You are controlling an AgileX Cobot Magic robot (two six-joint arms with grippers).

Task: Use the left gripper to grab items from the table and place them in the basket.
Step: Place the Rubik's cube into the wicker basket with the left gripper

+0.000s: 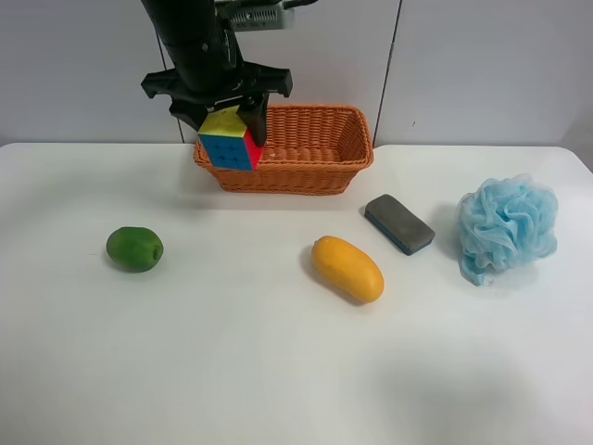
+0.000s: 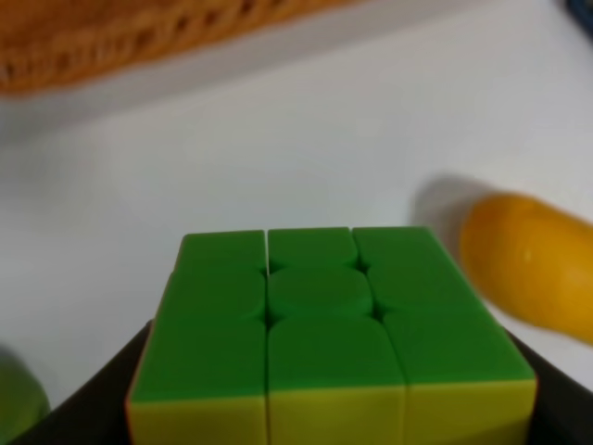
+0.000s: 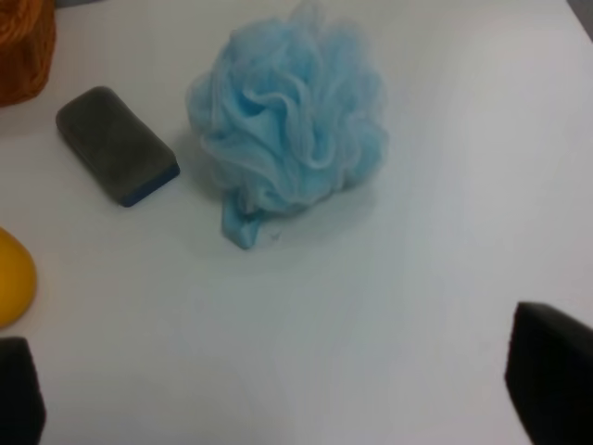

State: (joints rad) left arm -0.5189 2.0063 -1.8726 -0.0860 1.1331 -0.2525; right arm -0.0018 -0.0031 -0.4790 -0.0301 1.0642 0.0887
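My left gripper (image 1: 222,113) is shut on the puzzle cube (image 1: 229,139), which shows yellow, blue and red faces. It holds the cube in the air just in front of the left end of the wicker basket (image 1: 361,148). In the left wrist view the cube's green face (image 2: 315,315) shows in the lower middle between dark fingers (image 2: 88,413). The green fruit (image 1: 134,248), mango (image 1: 347,269), grey eraser (image 1: 398,223) and blue pouf (image 1: 508,227) lie on the white table (image 1: 278,371). My right gripper (image 3: 287,389) is open and empty, above the table near the pouf (image 3: 292,120).
The basket stands at the table's back edge against a grey wall. The right wrist view also shows the eraser (image 3: 116,146), part of the mango (image 3: 11,278) and a basket corner (image 3: 23,46). The left wrist view shows the mango (image 2: 533,264) and the basket (image 2: 111,37).
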